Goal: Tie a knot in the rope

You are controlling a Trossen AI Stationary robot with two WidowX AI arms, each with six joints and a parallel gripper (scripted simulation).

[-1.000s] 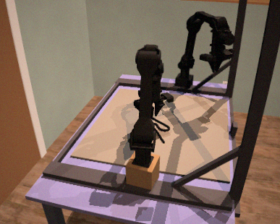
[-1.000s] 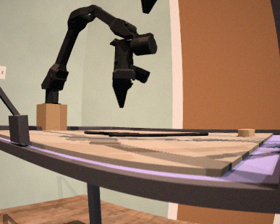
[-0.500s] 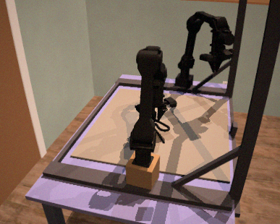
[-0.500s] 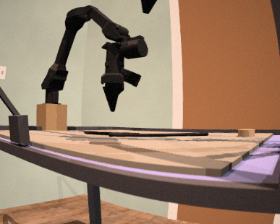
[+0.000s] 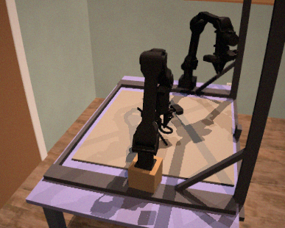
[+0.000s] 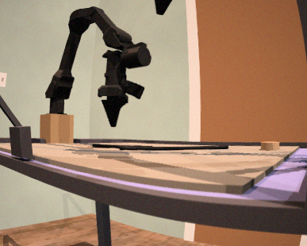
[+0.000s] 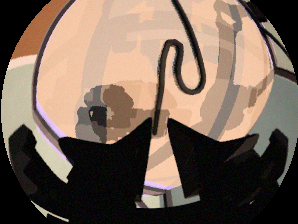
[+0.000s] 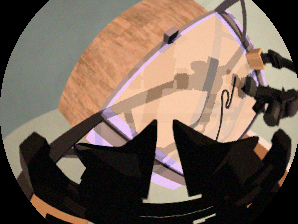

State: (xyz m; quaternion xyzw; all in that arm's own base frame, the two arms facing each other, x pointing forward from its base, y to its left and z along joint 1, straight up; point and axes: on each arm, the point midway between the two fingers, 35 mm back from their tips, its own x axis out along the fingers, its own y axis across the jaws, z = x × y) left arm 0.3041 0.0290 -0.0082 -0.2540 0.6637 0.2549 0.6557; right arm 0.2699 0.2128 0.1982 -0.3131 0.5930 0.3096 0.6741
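Note:
The black rope lies on the tan board in an S shape. It has two opposite bends near one end, and I see no crossing. That end lies just beyond my left fingertips in the left wrist view. My left gripper points down and hangs above the board, its fingers slightly apart with nothing between them. My right gripper is high up, far from the rope, its fingers also slightly apart and empty. The rope's far end is hidden in the left wrist view.
The left arm stands on a wooden block at the table edge. Dark frame posts and slanted braces rise along one side. A small round wooden piece shows at the board's far side in the exterior view.

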